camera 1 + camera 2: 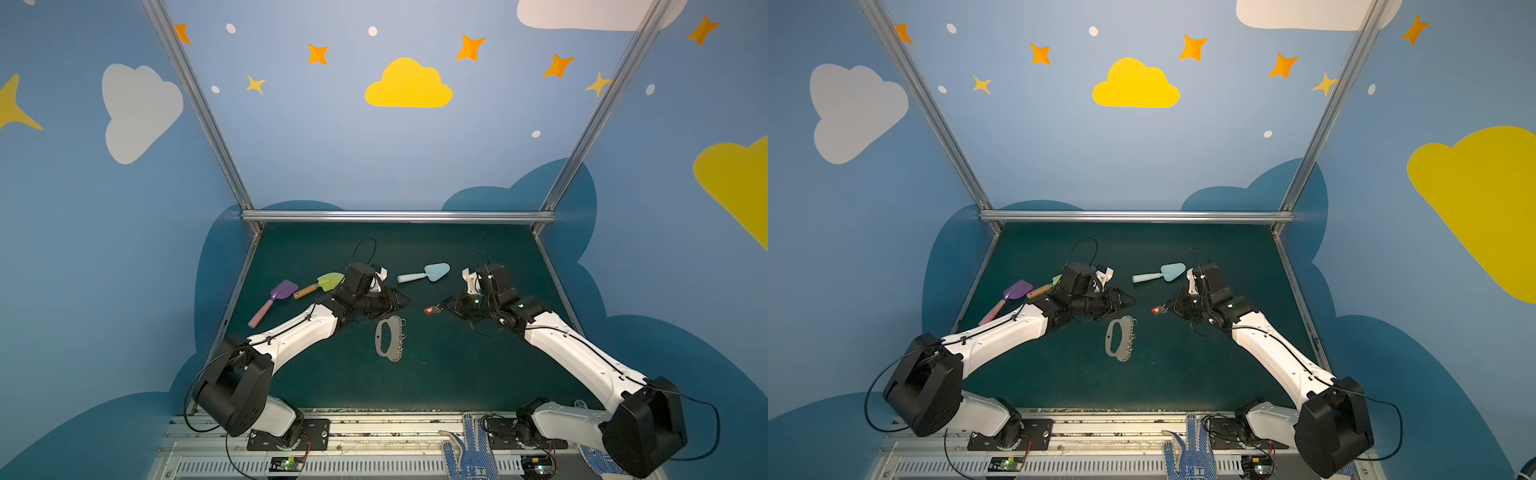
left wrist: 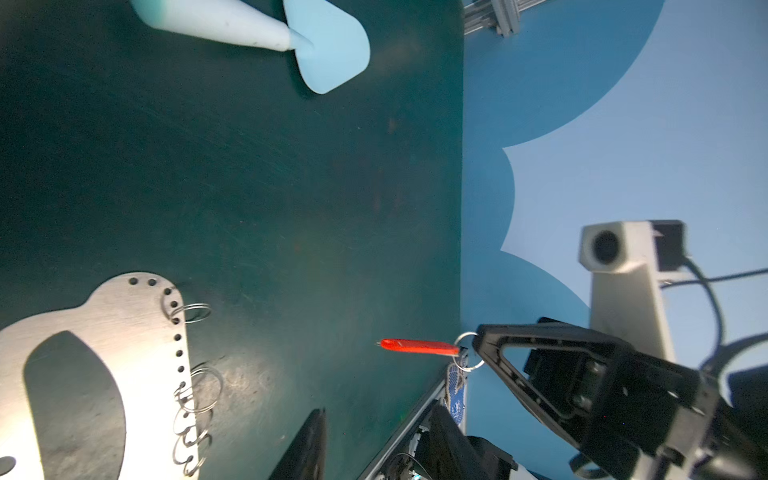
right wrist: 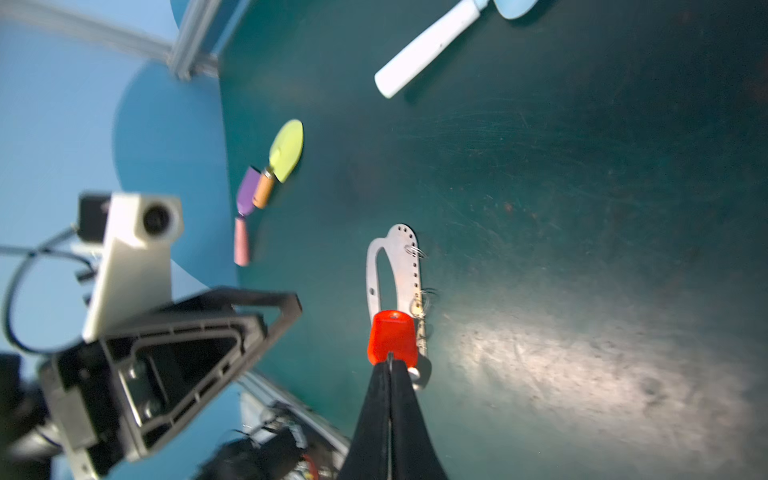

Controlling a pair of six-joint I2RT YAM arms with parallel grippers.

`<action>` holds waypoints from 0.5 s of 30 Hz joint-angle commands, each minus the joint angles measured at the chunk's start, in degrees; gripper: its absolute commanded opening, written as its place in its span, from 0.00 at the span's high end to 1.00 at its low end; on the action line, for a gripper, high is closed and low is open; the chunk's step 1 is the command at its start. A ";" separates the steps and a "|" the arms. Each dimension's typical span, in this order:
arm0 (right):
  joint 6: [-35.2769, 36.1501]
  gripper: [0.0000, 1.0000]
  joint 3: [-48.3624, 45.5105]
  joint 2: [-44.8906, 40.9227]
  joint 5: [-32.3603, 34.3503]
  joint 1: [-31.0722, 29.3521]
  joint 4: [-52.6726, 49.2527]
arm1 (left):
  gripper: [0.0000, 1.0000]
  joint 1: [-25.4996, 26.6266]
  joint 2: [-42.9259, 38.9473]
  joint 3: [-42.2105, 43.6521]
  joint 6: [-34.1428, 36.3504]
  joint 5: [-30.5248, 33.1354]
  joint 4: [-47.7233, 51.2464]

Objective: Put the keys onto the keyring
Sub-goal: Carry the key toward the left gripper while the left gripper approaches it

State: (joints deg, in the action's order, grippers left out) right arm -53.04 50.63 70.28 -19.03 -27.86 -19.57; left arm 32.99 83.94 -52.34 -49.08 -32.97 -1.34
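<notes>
Right tool (image 3: 390, 362) clamps the keys (image 3: 392, 336) near the keyring (image 3: 400, 266); left tool (image 1: 402, 302) stands apart, empty.

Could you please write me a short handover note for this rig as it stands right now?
Right end effector: shut on the key, held above the mat.
Left end effector: open, empty, facing the key.
Keyring: flat on the mat, nothing gripping it.
Done: key picked up.
Left: get the key onto one of the keyring's rings.
</notes>
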 commanded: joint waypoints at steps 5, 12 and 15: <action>-20.06 1.00 -5.61 2.38 -7.56 2.14 13.86 | 0.58 0.91 -0.35 -0.73 -3.08 -4.15 -7.94; -27.92 1.00 -9.35 2.16 -7.06 1.47 22.88 | 0.58 1.19 4.63 -0.82 -9.17 -6.56 -16.02; -29.35 1.00 -10.15 1.71 -6.57 1.06 24.89 | 0.58 1.30 6.34 -0.67 -11.88 -7.19 -19.34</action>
State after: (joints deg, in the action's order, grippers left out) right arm -78.59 41.08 72.84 -25.58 -26.37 0.30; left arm 34.17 89.06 -52.38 -57.43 -38.50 -14.96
